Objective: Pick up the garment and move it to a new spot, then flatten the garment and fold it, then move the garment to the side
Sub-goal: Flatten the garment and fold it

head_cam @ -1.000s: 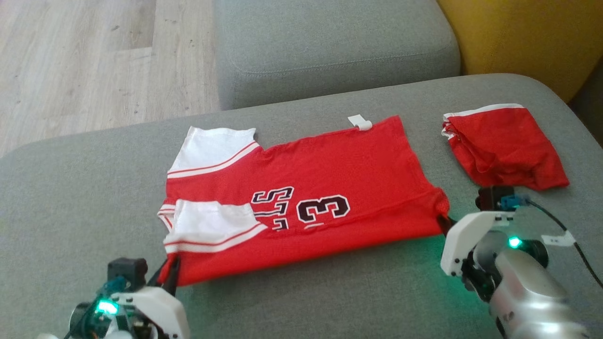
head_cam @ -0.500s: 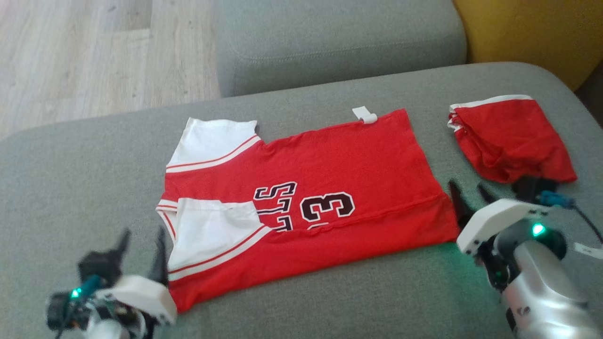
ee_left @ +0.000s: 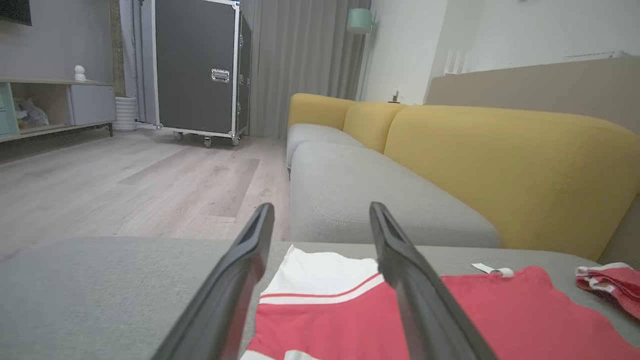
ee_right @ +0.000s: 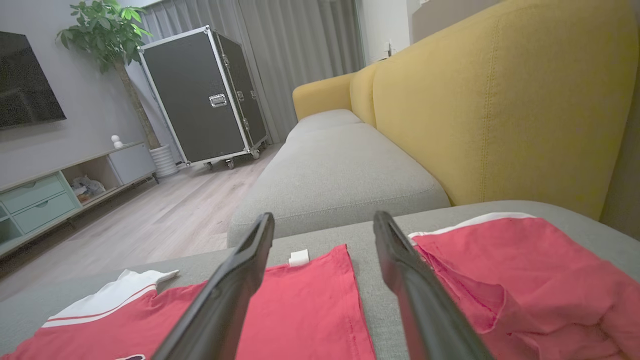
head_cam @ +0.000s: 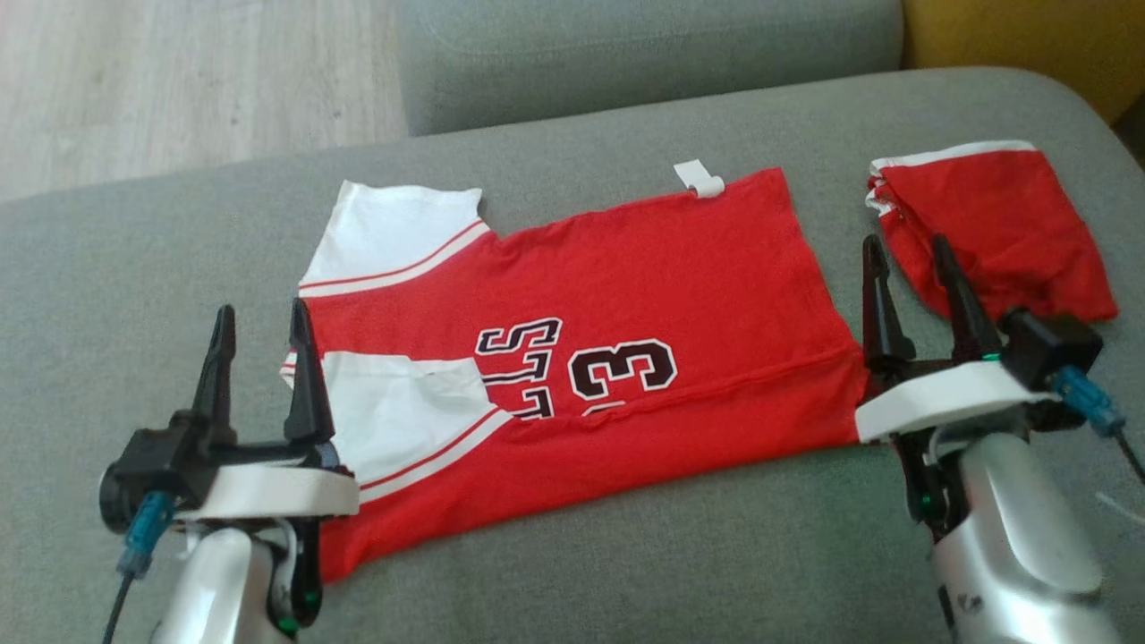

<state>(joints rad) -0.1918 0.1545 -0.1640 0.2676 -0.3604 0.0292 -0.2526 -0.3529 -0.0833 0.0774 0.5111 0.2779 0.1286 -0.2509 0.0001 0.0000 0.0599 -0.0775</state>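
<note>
A red jersey [head_cam: 626, 295] with white sleeves and black number print lies folded lengthwise and flat on the grey sofa seat [head_cam: 134, 259]; it also shows as the jersey [ee_left: 480, 310] and the jersey [ee_right: 300, 300] in the wrist views. My left gripper [head_cam: 259, 313] stands open above the jersey's left end by the white sleeve, holding nothing. My right gripper [head_cam: 908, 246] stands open just off the jersey's right edge, empty, between it and a second red garment [head_cam: 1002, 215].
The second red garment [ee_right: 520, 280] lies crumpled at the right of the seat. A yellow backrest [ee_right: 500, 100] rises on the right, another grey seat cushion [head_cam: 644, 45] lies beyond, and wooden floor [head_cam: 179, 72] drops off at the far left.
Both grippers have let go of the jersey's near edge, opened, and risen with fingers pointing forward. The jersey stays flat. The head camera has tilted, shifting the whole picture.
</note>
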